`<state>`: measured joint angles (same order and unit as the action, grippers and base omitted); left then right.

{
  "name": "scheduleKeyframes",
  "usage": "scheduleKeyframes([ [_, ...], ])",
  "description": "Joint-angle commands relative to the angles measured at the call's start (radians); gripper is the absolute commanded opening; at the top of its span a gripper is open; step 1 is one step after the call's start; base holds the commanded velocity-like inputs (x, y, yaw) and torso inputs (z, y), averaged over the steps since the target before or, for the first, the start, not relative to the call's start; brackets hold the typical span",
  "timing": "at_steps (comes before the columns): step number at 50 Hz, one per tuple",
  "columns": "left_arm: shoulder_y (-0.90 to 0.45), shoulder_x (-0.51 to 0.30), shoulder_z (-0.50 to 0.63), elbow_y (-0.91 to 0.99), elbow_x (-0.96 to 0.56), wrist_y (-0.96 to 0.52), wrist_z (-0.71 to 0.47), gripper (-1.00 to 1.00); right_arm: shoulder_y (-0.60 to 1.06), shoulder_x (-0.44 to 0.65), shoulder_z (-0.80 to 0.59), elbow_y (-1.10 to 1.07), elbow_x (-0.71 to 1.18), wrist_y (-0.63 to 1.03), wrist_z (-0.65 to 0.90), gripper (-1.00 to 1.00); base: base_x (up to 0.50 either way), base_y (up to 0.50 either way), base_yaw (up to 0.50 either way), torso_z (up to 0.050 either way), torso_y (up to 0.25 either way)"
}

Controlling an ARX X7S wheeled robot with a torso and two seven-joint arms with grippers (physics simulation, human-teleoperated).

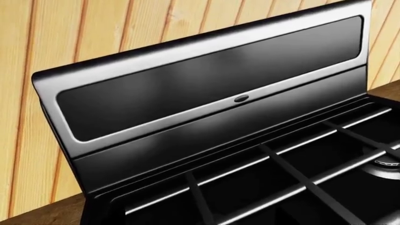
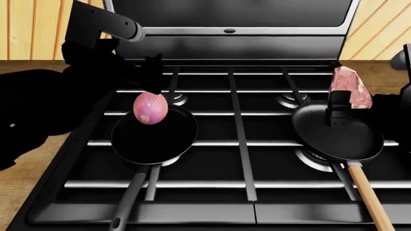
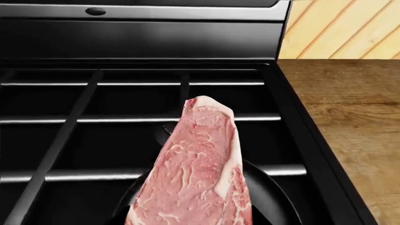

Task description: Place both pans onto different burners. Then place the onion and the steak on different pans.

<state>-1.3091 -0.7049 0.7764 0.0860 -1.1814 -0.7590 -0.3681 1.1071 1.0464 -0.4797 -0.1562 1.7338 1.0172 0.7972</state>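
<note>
Two black pans sit on the stove's front burners. The metal-handled pan (image 2: 154,139) is at front left and the wooden-handled pan (image 2: 337,134) at front right. The purple onion (image 2: 150,108) is over the left pan's far rim, just under the dark fingers of my left gripper (image 2: 154,79); whether they touch is hidden, and the left wrist view shows neither onion nor fingers. My right gripper (image 2: 339,103) is shut on the steak (image 2: 350,86), which stands upright above the right pan's far edge. The steak (image 3: 194,173) fills the near part of the right wrist view, over the pan (image 3: 275,197).
The two back burners (image 2: 176,99) (image 2: 292,100) are bare under the black grates (image 2: 241,144). The stove's back panel (image 1: 212,89) rises behind them against a wooden wall. Wooden counter (image 3: 350,122) flanks the stove on both sides. Both pan handles (image 2: 369,197) point toward me.
</note>
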Motion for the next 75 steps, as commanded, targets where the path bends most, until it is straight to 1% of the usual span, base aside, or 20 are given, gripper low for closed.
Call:
scheduleKeyframes([
  [1,0.005,-0.003,0.001,0.004,-0.001,0.0,-0.003,1.0,-0.033,0.042,0.022,-0.008,-0.008,-0.011,-0.008,-1.0,0.0,0.0,0.0,0.0,0.01],
  [31,0.015,-0.011,0.002,0.004,0.002,0.003,-0.003,1.0,-0.09,-0.008,-0.01,0.065,-0.11,-0.066,-0.077,-1.0,0.0,0.0,0.0,0.0,0.0],
  [58,0.022,-0.013,0.004,0.005,0.006,0.006,-0.004,1.0,-0.153,-0.016,-0.019,0.073,-0.134,-0.105,-0.097,-1.0,0.0,0.0,0.0,0.0,0.0],
  [75,0.031,-0.013,0.007,-0.003,0.014,0.014,0.001,1.0,-0.178,-0.039,-0.035,0.098,-0.166,-0.126,-0.123,-1.0,0.0,0.0,0.0,0.0,0.0],
])
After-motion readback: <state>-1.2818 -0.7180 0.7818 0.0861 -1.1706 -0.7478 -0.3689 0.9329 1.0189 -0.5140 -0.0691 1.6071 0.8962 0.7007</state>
